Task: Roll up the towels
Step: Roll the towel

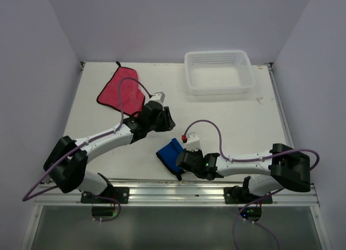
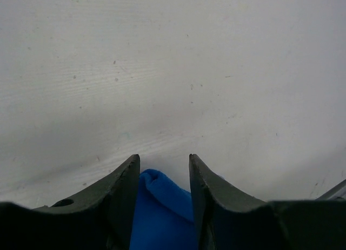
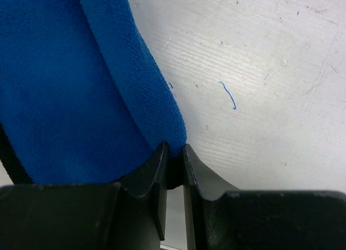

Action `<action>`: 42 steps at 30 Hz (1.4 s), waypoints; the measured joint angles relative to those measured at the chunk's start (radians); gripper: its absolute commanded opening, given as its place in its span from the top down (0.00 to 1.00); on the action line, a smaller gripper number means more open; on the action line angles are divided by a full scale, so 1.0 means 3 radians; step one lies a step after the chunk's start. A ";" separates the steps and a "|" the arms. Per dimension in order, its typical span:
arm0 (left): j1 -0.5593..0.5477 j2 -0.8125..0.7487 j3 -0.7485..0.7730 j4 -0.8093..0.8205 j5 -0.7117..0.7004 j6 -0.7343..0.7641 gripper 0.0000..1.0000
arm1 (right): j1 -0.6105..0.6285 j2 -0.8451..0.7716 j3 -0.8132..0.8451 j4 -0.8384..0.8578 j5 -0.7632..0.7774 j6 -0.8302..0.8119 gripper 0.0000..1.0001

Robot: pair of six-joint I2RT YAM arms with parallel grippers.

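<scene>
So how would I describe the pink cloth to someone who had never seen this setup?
Find the white table and look to its far left corner, across from the white basket. The pink-red towel lies spread out there. Unlike the blue towel, which is bunched near the front edge and pinched by the right gripper, nothing holds it.
</scene>
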 measured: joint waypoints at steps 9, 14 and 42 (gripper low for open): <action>-0.0088 0.0278 0.0165 -0.0106 0.0322 -0.0004 0.50 | 0.0000 0.0001 0.0000 0.0004 0.0001 0.0001 1.00; -0.0159 0.0301 0.0172 -0.0154 0.0416 -0.0004 0.50 | 0.0000 0.0022 0.0000 0.0013 0.0001 0.0003 1.00; -0.0384 0.0384 -0.0122 -0.0164 0.0373 0.0038 0.61 | 0.0000 -0.0056 -0.0116 0.0145 0.0000 0.0014 1.00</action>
